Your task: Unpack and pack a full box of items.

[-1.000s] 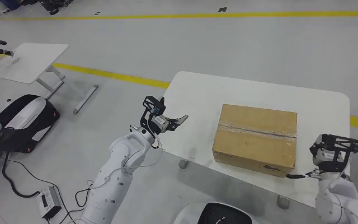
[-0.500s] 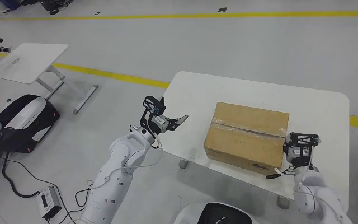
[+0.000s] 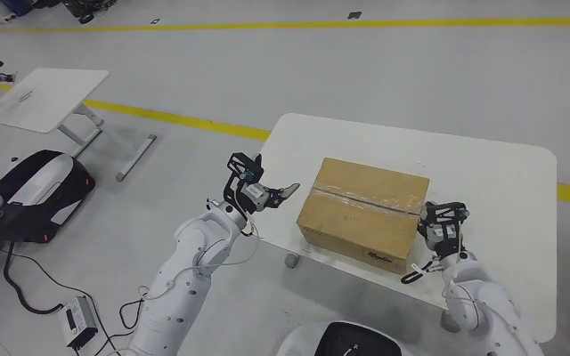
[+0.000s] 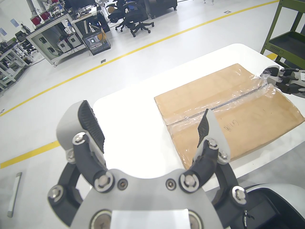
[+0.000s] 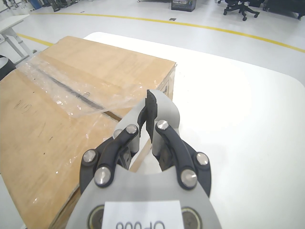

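The box is closed under clear tape, so its contents are hidden. In the right wrist view the picture's edge cuts the box off, and the right gripper covers part of its near end. Whether the pads touch the cardboard or the loose tape cannot be told. In the left wrist view one finger of the left gripper hides a strip of the box top, and the far right gripper is cut by the edge. The handwriting on the cardboard is hard to read.
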`<state>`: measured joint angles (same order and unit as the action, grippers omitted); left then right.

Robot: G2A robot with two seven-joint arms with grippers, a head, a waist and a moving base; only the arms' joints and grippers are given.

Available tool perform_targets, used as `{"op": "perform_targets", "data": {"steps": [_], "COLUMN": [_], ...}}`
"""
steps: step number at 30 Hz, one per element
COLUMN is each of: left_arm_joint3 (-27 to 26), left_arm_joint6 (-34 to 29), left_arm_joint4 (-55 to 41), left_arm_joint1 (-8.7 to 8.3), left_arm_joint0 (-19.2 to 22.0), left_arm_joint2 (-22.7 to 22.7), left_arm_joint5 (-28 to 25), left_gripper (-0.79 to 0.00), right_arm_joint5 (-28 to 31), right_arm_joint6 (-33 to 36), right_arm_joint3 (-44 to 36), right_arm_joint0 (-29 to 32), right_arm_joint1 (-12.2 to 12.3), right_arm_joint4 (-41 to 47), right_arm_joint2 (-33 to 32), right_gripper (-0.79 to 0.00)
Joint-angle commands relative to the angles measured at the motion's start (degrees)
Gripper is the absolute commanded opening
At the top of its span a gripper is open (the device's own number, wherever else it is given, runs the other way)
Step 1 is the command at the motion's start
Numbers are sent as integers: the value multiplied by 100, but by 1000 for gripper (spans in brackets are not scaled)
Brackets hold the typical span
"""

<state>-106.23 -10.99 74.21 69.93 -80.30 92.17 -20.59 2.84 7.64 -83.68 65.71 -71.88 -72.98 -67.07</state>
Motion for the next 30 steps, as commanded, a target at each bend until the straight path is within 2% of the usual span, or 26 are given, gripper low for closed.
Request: {"op": "perform_targets", "data": {"steps": [1, 9, 17, 24, 30], "left_arm_joint3": [0, -30, -125, -202, -202], "left_arm_joint6": [0, 66, 50, 121, 121], "left_arm_joint4": [0, 116, 455, 602, 602], "left_arm_joint1": [0, 0, 31, 27, 27], "left_arm_joint0": [0, 17, 276, 313, 313], "left_arm_joint2": [0, -94, -783, -1028, -1028], "left_arm_joint5": [0, 50, 20, -154, -154], "left_gripper": [0, 0, 0, 0, 0], "right_arm_joint5": [-116, -528, -672, -545, -410], "right_arm_joint6": [-80, -17, 185, 166, 61], "right_arm_joint3": [-98, -956, -1551, -1037, -151], "right_arm_joint0": [104, 788, 1222, 1047, 434], "right_arm_joint1": [19, 132, 176, 117, -31], "right_arm_joint4": [4, -20, -147, -168, -126], "right_arm_joint2": [-166, -1002, -1404, -1051, -328], "right_gripper": [-785, -785, -785, -785, -785]}}
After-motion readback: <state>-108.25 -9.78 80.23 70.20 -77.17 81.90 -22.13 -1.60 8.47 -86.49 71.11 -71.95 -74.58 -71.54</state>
